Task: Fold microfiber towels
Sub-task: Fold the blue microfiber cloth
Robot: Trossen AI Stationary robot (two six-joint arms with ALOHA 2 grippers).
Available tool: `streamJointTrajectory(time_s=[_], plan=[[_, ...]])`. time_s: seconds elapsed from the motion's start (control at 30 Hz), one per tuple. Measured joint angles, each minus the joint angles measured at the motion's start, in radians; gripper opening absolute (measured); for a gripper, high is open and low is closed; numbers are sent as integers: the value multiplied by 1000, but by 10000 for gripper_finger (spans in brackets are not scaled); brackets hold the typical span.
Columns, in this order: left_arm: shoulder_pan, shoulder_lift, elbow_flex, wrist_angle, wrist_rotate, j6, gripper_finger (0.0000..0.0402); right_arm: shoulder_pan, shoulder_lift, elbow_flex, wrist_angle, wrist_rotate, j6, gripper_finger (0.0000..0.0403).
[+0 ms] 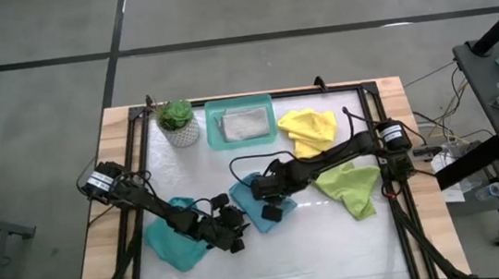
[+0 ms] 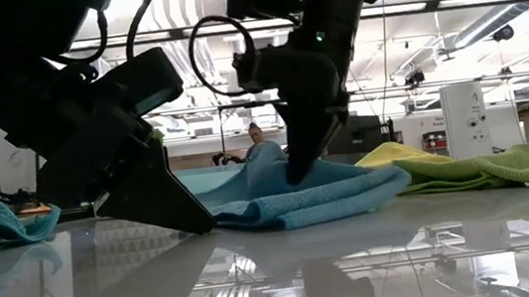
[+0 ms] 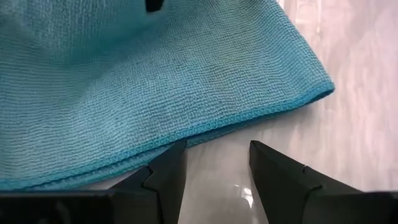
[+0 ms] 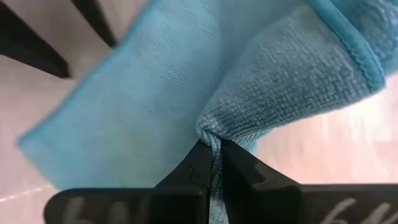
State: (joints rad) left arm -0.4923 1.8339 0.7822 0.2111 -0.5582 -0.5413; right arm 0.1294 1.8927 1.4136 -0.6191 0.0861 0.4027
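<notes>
Between right gripper point(image 4: 212, 152) fingers, blue towel point(image 4: 149, 87).

i see a glossy white counter point(image 1: 336, 251) with a wooden border. on it lie a teal-blue towel point(image 1: 175, 242) at the near left, a second teal-blue towel point(image 1: 255, 206) at the middle, a lime green towel point(image 1: 352, 186) on the right and a yellow towel point(image 1: 309, 128) behind it. at the far edge a teal tray point(image 1: 214, 125) carries a grey towel point(image 1: 244, 122), beside a small potted plant point(image 1: 176, 122)
</notes>
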Motion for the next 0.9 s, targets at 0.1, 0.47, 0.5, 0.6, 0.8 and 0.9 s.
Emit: streamJointTrajectory(time_s=[0.1, 0.47, 0.5, 0.6, 0.8, 0.9], plan=[[0, -3, 0, 0, 17, -1, 162, -4, 0, -11, -5, 30, -8, 15], [-3, -42, -1, -26, 102, 0, 162, -64, -4, -13, -84, 67, -97, 130], [-4, -46, -1, -27, 106, 0, 162, -70, -6, -13, -99, 70, -106, 142], [-4, -51, -1, -23, 108, 5, 162, -82, -18, -13, -157, 75, -111, 170], [13, -53, -1, -18, 102, 7, 162, -82, -44, -29, -186, 75, -134, 202], [30, -53, 0, -6, 78, 8, 162, -82, -69, -37, -188, 75, -134, 208]])
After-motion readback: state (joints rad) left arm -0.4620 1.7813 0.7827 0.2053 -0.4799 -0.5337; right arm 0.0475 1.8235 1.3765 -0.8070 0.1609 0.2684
